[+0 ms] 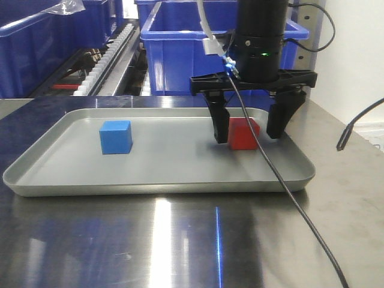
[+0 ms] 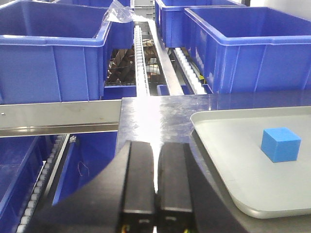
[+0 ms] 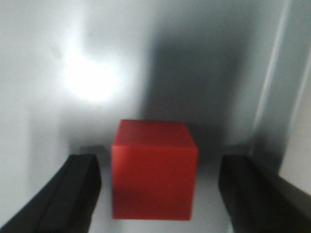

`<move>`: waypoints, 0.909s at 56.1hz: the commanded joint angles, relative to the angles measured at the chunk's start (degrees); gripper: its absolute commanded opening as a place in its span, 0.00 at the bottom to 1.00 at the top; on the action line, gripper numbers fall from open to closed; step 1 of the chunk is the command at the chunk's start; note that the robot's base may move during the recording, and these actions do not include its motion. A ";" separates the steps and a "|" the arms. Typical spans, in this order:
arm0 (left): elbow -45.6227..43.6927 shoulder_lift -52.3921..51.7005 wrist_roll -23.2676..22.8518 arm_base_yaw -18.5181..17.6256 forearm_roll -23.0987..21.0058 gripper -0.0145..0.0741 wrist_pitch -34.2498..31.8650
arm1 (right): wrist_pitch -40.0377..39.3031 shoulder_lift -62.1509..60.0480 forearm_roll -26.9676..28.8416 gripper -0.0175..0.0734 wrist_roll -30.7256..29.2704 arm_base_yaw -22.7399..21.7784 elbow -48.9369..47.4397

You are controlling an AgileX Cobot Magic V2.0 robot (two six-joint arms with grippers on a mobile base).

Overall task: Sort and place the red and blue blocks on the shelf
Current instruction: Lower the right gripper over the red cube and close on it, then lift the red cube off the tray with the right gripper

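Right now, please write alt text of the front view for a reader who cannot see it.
The open right gripper straddles a red block on a grey tray. A blue block sits apart on the tray's left; blue bins stand behind.

No readable text, label, brand, number or sign anywhere in view.

The left claw [image 2: 156, 158], jaws pressed together, hangs beside the tray [image 2: 223, 162] holding the blue block [image 2: 281, 144].
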 commanded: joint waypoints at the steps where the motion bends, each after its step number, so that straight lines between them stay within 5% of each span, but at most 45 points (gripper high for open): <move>1: 1.50 -1.09 -0.51 -0.37 -0.11 0.25 -4.93 | -1.52 -3.26 0.53 0.76 0.06 -0.38 -1.83; 11: 1.50 -1.09 -0.51 -0.37 -0.11 0.25 -4.93 | -1.65 -3.26 0.48 0.59 0.06 -0.32 -1.83; 31: 1.50 -1.09 -0.51 -0.37 -0.11 0.25 -4.93 | -1.16 -4.00 0.33 0.59 -0.88 -0.32 -1.83; 51: 1.50 -1.09 -0.51 -0.37 -0.11 0.25 -4.93 | -12.29 -13.51 -1.84 0.59 -14.95 -1.02 3.21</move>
